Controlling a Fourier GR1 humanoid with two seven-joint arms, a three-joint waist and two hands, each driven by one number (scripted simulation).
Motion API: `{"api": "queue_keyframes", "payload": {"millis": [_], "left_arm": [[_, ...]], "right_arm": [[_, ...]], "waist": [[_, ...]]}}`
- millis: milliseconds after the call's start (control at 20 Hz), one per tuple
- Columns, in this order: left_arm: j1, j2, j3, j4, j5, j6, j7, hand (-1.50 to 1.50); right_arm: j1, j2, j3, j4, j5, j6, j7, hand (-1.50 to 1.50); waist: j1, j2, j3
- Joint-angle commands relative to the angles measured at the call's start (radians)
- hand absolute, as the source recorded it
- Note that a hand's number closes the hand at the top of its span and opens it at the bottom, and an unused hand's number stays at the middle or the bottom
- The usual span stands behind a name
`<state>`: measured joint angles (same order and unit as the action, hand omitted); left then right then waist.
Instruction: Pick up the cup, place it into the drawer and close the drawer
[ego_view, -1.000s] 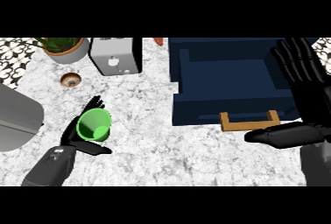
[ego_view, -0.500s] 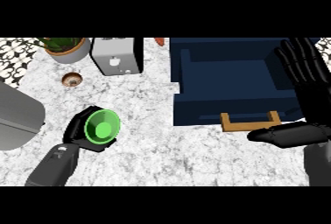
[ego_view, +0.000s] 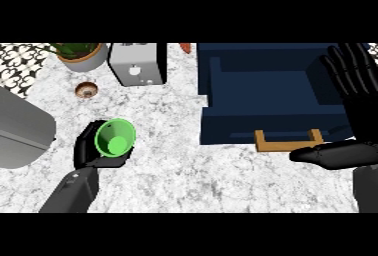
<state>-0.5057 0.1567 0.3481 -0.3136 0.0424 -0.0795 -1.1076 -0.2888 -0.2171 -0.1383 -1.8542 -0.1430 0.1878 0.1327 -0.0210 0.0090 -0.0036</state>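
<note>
A bright green cup (ego_view: 115, 139) is tipped so that its mouth faces up at me, at the counter's left. My left hand (ego_view: 89, 148) is curled round it from the left and below. The dark blue drawer (ego_view: 229, 131) stands pulled open at the upper right, its wooden handle (ego_view: 288, 140) on the near front. At the right edge rests my right hand (ego_view: 360, 100), open, fingers straight up beside the drawer and thumb stretched out below the handle. The cup is well to the left of the drawer.
A potted plant (ego_view: 78, 54) and a grey toaster-like box (ego_view: 137, 63) stand at the back left. A small brown bowl (ego_view: 86, 90) sits behind the cup. A large grey appliance (ego_view: 21, 131) fills the left edge. White marble counter (ego_view: 192, 175) lies between the cup and the drawer.
My left hand's fingers have curled round the green cup, which has tilted mouth-up and shifted slightly right. The right hand and drawer have not moved.
</note>
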Motion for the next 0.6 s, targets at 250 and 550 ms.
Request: {"api": "queue_keyframes", "payload": {"millis": [250,550], "left_arm": [[-0.154,-0.023,-0.050,-0.132,0.015,-0.116,0.070,1.50],[-0.259,-0.113,-0.117,-0.292,0.010,-0.044,0.228,1.50]], "right_arm": [[-0.002,-0.021,-0.033,0.083,-0.002,0.023,-0.042,-1.50],[0.005,0.008,-0.004,0.032,0.044,-0.027,-0.011,-1.50]], "waist": [[0.022,-0.009,0.004],[0.029,-0.014,0.005]]}}
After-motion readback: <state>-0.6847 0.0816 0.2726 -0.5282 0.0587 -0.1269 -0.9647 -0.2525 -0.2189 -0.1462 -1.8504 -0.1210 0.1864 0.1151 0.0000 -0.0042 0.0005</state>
